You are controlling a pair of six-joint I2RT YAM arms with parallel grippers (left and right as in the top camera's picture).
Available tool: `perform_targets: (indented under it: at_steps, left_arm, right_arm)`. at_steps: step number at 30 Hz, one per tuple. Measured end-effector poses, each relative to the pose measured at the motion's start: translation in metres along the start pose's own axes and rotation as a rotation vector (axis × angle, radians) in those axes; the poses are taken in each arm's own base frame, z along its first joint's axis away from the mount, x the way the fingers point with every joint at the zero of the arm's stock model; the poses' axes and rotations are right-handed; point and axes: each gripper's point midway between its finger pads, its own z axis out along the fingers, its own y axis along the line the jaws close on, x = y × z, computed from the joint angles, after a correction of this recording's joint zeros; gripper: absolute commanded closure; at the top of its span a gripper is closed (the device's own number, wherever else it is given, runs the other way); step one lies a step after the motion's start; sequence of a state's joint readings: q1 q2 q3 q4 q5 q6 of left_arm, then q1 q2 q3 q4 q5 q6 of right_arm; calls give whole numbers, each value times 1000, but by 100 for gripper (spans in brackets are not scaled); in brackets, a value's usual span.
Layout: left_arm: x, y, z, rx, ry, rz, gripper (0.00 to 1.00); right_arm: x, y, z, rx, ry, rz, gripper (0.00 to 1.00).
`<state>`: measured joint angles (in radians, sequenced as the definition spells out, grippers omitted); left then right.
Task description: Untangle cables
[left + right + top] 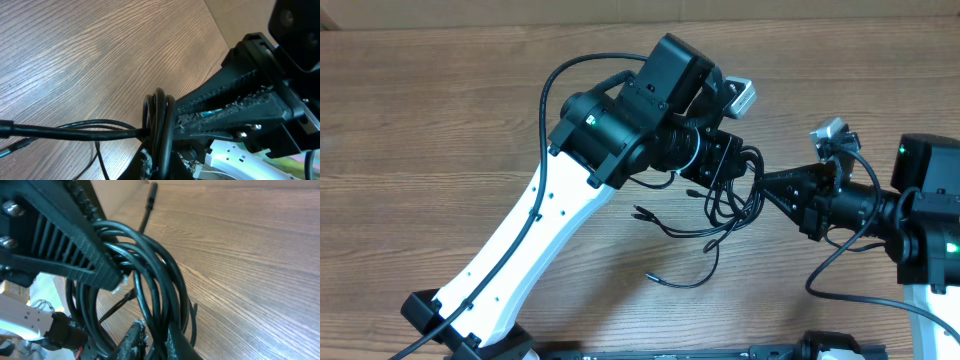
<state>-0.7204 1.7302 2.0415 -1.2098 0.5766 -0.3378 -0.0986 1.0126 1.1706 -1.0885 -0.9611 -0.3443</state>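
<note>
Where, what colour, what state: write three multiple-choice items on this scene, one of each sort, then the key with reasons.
1. Where is the tangle of cables?
A. between the left gripper and right gripper
B. in a box
C. on a shelf

2. What colour are the cables?
A. white
B. black
C. red

3. What state is the left gripper in?
A. wide open, empty
B. out of view
C. shut on cables

Key:
1 A: the overhead view shows the tangle bridging both grippers' tips.
2 B: every strand is black against the brown table.
3 C: its wrist view shows the bundle pinched in its grip.
</note>
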Motion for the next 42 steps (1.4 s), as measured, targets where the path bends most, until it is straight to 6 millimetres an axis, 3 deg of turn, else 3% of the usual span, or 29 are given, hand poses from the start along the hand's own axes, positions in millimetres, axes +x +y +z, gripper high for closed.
perform_targets:
  at_steps: [4,12,14,19,26,29,30,31,33,38,42]
  left_arm:
    - [0,0,0,1,-2,1,96]
    - [-1,0,0,0,-4,3,96]
    - [-1,1,0,-4,-5,2,96]
    - [-1,0,1,1,-2,2,96]
    - [7,-3,2,12,31,-7,96]
    - [7,-3,2,12,31,-6,96]
    - [7,-2,2,8,30,-6,96]
    - [7,0,2,-5,29,-8,96]
    - [9,8,2,-49,31,-17,96]
    - [14,31,-1,-173,37,-39,96]
    - [13,33,-1,-187,32,-38,96]
  right_arm:
    - [0,-1,1,0,2,2,96]
    - [0,-16,0,87,9,58,96]
    - [3,-26,-2,159,17,121,96]
    - [16,-73,-16,455,33,337,96]
    - [41,-104,-23,622,95,520,96]
    - [44,-105,-23,632,101,551,96]
    - [46,-104,-23,631,105,556,90]
    - [46,-103,-23,623,109,555,75]
    - [44,-98,-19,582,113,528,66]
    - [32,-71,-3,374,119,372,62]
    - [26,-58,2,282,114,299,62]
